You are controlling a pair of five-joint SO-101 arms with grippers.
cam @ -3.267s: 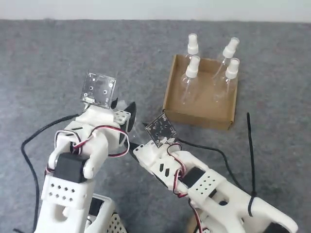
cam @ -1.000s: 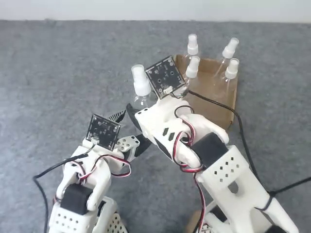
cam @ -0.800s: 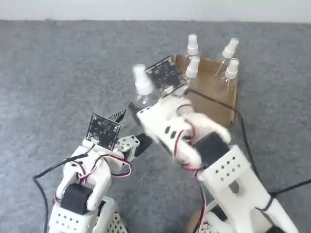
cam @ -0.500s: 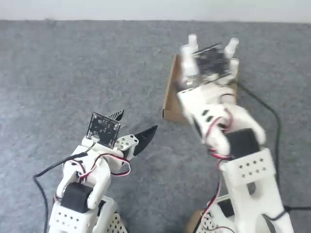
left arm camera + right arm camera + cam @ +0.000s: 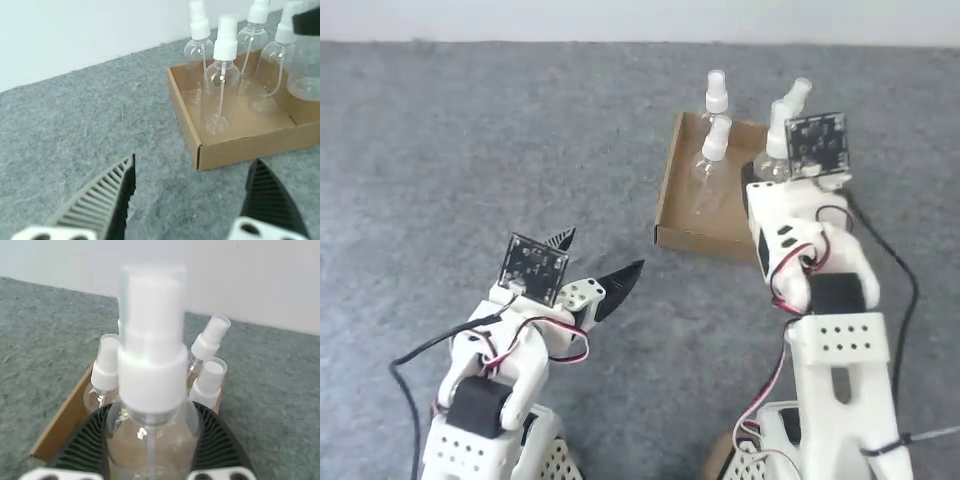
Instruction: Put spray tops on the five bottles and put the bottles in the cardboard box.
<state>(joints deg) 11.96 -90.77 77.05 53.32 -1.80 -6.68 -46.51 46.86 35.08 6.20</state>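
Note:
My right gripper [image 5: 150,432] is shut on a clear bottle [image 5: 150,390] with a white spray top [image 5: 778,118], held upright over the right part of the cardboard box [image 5: 665,200]. Several more capped bottles stand in the box, among them one at the front left [image 5: 716,142], one at the back left [image 5: 717,90] and one at the back right [image 5: 798,92]. My left gripper [image 5: 592,258] stands open and empty over the carpet, short of the box's left front corner. In its wrist view the left gripper [image 5: 195,162] faces the box [image 5: 235,145] and the bottles [image 5: 222,85].
Grey carpet [image 5: 470,130] covers the table, with open room left of the box. A pale wall [image 5: 75,30] runs behind it. The right arm's cable [image 5: 900,280] hangs to the right of the box.
My right arm has carried the capped bottle from left of the box to over its right side. My left arm has pulled back since the oldest frame and stayed still this last second.

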